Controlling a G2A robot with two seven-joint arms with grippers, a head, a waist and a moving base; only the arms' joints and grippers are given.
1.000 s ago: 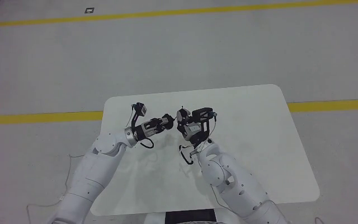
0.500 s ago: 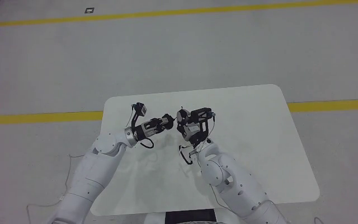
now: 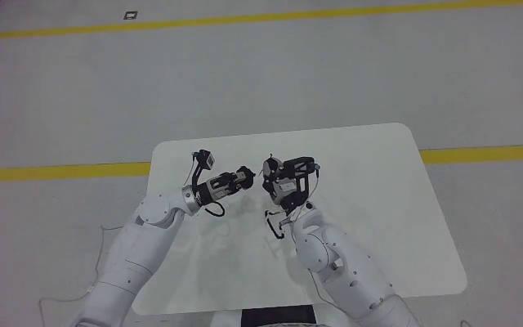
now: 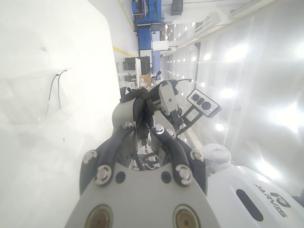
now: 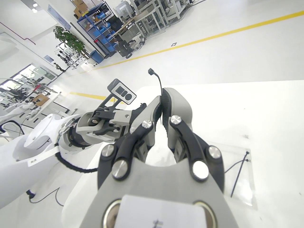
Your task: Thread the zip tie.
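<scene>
A black zip tie (image 5: pixel 160 88) stands upright in my right gripper (image 5: pixel 162 106), which is shut on its strap just below the small square head (image 5: pixel 151 72). A thin stretch of the strap hangs below the pads. My left gripper (image 3: pixel 244 175) sits close against the right gripper (image 3: pixel 269 171) above the middle of the white table (image 3: pixel 368 163). In the left wrist view its fingers (image 4: pixel 136 96) are pressed together, with a thin black strand between them that looks like the tie's other end. From the right wrist view, the left gripper's dark fingertip (image 5: pixel 141 107) lies just behind the right one's finger.
Spare black zip ties (image 3: pixel 273 224) lie in a clear flat sleeve (image 5: pixel 247 191) on the table near the right arm; they also show in the left wrist view, zip ties (image 4: pixel 54 88). The table's rounded far corner (image 3: pixel 406 129) and edges are well away.
The right gripper has shifted slightly to the right, opening a small gap from the left gripper. The left arm has kept still.
</scene>
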